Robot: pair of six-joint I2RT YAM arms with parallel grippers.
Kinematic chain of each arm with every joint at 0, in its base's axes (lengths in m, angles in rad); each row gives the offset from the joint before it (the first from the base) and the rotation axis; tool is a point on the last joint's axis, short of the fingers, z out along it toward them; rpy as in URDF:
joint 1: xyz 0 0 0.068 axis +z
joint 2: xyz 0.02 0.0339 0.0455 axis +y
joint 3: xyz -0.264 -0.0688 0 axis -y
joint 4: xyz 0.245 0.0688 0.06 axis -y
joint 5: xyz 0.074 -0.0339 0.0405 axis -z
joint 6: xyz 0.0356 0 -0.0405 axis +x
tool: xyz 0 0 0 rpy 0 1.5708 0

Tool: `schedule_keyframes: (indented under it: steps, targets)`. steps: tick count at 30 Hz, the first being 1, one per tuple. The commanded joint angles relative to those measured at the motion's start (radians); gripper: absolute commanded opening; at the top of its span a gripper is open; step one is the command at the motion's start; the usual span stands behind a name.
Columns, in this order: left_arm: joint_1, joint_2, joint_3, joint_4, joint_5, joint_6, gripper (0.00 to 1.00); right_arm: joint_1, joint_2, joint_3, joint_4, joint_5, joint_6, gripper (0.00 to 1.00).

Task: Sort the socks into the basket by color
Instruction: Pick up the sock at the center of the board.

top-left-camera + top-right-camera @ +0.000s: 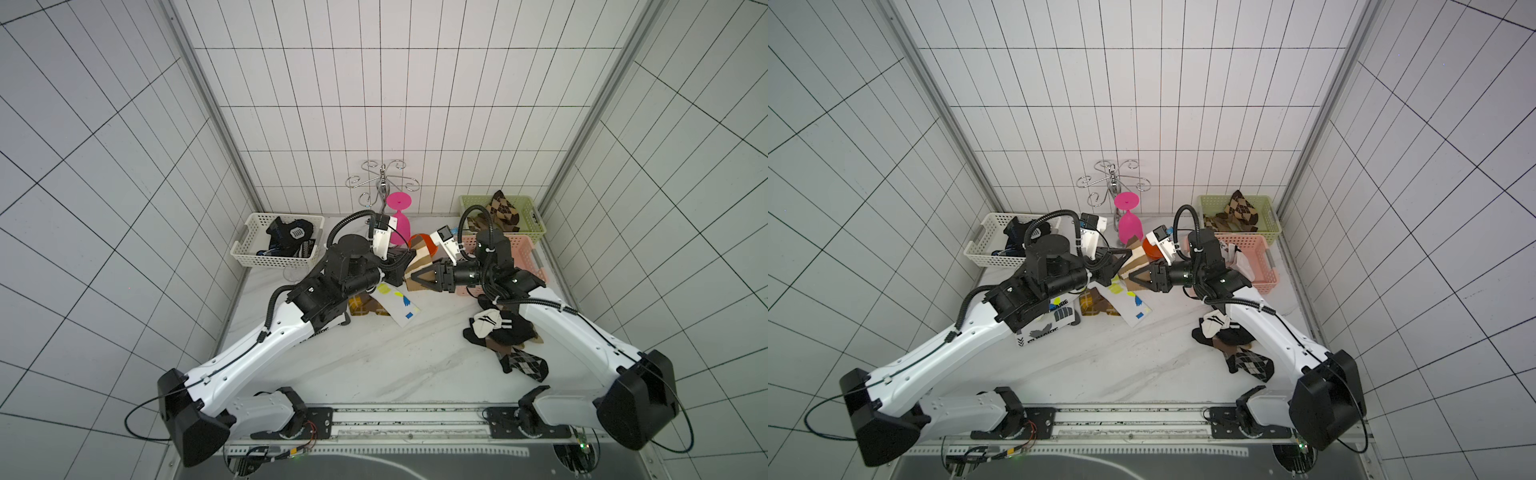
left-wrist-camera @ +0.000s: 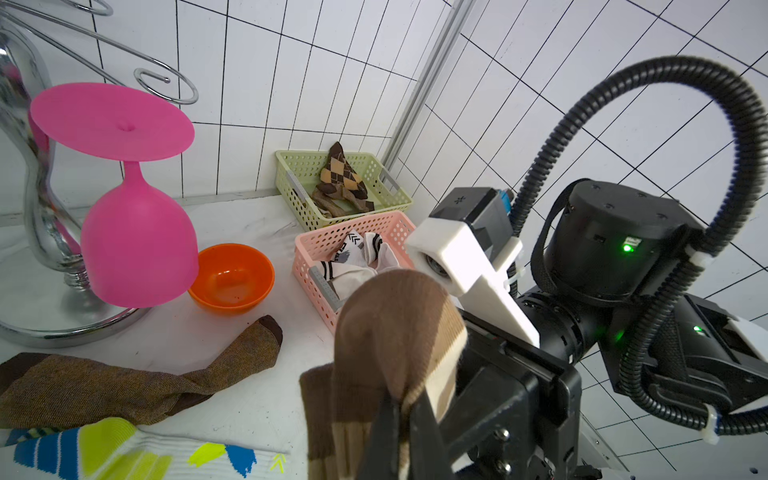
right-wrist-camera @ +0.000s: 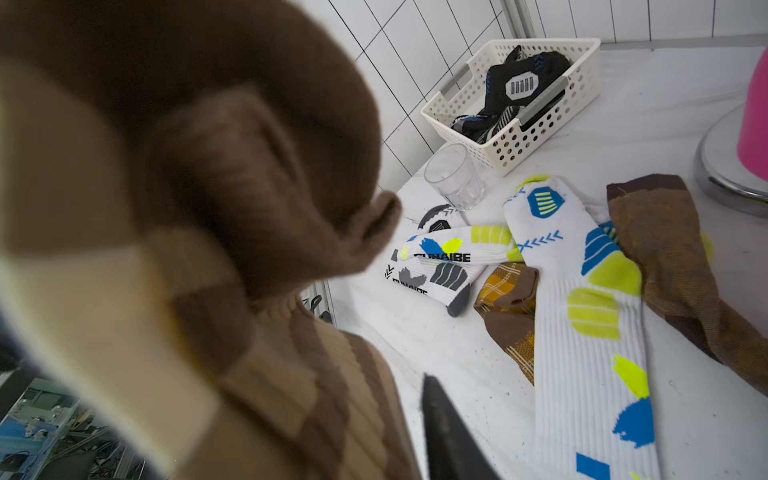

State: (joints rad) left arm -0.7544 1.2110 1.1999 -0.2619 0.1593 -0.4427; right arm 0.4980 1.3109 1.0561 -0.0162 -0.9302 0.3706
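Pinching brown sock (image 2: 390,324), left end effector (image 2: 401,405) closed

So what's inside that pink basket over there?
The pink basket holds crumpled white socks with black stripes. Whatever lies beneath them is covered, and the brown striped sock in front hides the basket's near corner.

A: How's the light?
B: Bright and even from overhead. The white tiled walls (image 1: 311,83) and pale surface (image 1: 374,365) bounce it, so shadows are soft and faint.
A: Glare?
B: Hot highlights on the chrome stand (image 2: 37,174), a mild sheen on the pink goblet (image 2: 137,249).
A: Sharpness?
B: Both top views are crisp, though grid lines bow toward the edges. In the right wrist view the brown sock (image 3: 208,208) sits close and blurred; the white printed socks (image 3: 582,291) beyond are sharp.
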Motion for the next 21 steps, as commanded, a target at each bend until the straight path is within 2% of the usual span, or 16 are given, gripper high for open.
schedule_keyframes:
  steps: [1,3,4,6,7,8,10,14,21]
  targets:
    - [0.007,-0.024,-0.023,0.025,0.001,-0.013,0.00,0.007,-0.017,0.007,0.053,-0.009,0.011,0.02]
    - [0.012,-0.031,-0.036,0.024,-0.006,-0.012,0.00,0.007,-0.029,0.005,0.046,0.005,0.009,0.00]
    - [0.016,-0.036,-0.045,0.022,-0.014,-0.012,0.05,0.005,-0.034,0.007,0.041,0.016,0.010,0.00]
    - [0.027,-0.044,-0.058,0.019,-0.023,-0.015,0.24,0.005,-0.042,0.011,0.029,0.032,0.009,0.00]
    - [0.035,-0.050,-0.068,0.018,-0.024,-0.018,0.40,0.002,-0.042,0.017,0.016,0.041,0.005,0.00]
    - [0.043,-0.054,-0.076,0.019,-0.026,-0.020,0.50,-0.001,-0.042,0.025,-0.002,0.053,-0.002,0.00]
    - [0.056,-0.065,-0.090,0.017,-0.034,-0.023,0.57,-0.012,-0.043,0.041,-0.035,0.082,-0.017,0.00]
    - [0.084,-0.090,-0.107,-0.006,-0.071,-0.016,0.65,-0.067,-0.023,0.083,-0.124,0.143,-0.058,0.00]
    - [0.151,-0.141,-0.152,-0.031,-0.060,-0.009,0.66,-0.232,0.037,0.180,-0.203,0.258,-0.080,0.00]
